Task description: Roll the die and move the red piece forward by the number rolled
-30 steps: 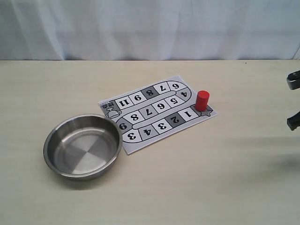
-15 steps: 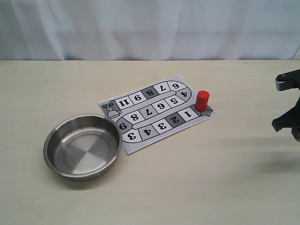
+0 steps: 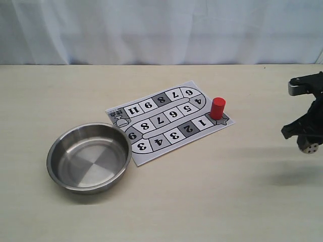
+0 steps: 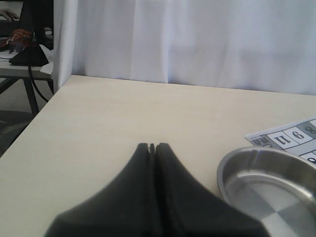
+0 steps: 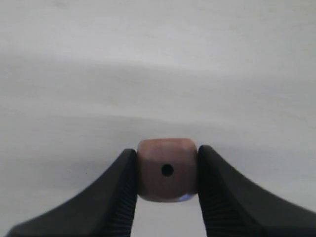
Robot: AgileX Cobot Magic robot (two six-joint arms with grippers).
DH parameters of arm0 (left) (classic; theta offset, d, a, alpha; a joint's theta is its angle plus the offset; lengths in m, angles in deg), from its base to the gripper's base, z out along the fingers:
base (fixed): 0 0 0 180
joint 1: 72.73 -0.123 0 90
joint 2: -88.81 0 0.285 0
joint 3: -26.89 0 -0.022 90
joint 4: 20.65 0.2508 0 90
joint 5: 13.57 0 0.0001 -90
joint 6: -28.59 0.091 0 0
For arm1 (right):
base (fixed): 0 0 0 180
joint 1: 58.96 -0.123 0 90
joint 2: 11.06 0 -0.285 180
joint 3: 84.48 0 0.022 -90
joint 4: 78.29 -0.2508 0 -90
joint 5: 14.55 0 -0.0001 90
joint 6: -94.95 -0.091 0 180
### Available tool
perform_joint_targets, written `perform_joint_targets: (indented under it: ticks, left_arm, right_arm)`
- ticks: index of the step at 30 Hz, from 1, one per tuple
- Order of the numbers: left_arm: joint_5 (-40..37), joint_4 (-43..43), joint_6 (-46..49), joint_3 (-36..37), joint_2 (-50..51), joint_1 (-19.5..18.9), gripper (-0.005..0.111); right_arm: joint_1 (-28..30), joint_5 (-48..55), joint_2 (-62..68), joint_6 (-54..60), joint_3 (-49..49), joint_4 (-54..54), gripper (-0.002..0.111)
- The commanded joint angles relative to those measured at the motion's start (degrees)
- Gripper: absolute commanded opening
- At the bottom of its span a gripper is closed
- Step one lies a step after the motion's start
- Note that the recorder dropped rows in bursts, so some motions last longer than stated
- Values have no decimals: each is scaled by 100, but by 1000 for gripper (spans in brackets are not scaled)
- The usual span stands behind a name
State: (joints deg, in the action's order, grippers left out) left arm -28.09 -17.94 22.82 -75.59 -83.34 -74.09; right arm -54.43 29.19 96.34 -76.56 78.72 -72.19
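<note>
Barely started: right tool (image 3: 308, 145) is clamped on the die (image 5: 167, 168) above the surface (image 3: 227, 191) out at 3 o'clock, left tool (image 4: 152, 146) pinched together on nothing, red piece (image 3: 217, 108) parked on the start star (image 3: 222, 120), so roll and move are both to do.

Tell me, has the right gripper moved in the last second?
Yes. Holding the die, the right gripper has come leftward in the exterior view, toward the game board.

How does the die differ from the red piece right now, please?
The die is a tan rounded cube with pips; the red piece is a plain cylinder. The die is held aloft by the right gripper; the red piece stands upright on the star square of the board. Both are small.
</note>
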Motion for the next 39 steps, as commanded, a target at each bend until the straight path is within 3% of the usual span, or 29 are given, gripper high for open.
perform_joint_targets:
  ticks: [1, 4, 6, 8, 24, 36, 39]
  left_arm:
    - [64, 0, 1, -30, -6, 1, 0]
    - [64, 0, 1, -30, -6, 1, 0]
    - [64, 0, 1, -30, -6, 1, 0]
    - [64, 0, 1, -30, -6, 1, 0]
    - [64, 10, 1, -30, -6, 1, 0]
    - [64, 10, 1, -30, -6, 1, 0]
    - [64, 10, 1, -30, -6, 1, 0]
  right_arm:
    - [4, 14, -50, 2054, -18, -2553, 27]
    - [4, 281, -50, 3295, -18, -4163, 60]
    - [4, 306, -50, 3389, -18, -4329, 81]
    - [4, 295, -50, 3389, -18, -4176, 92]
    - [4, -38, -50, 1884, -18, -2170, 93]
    - [4, -101, -50, 1887, -18, -2168, 93]
    - [1, -101, -50, 1926, -18, -2168, 88]
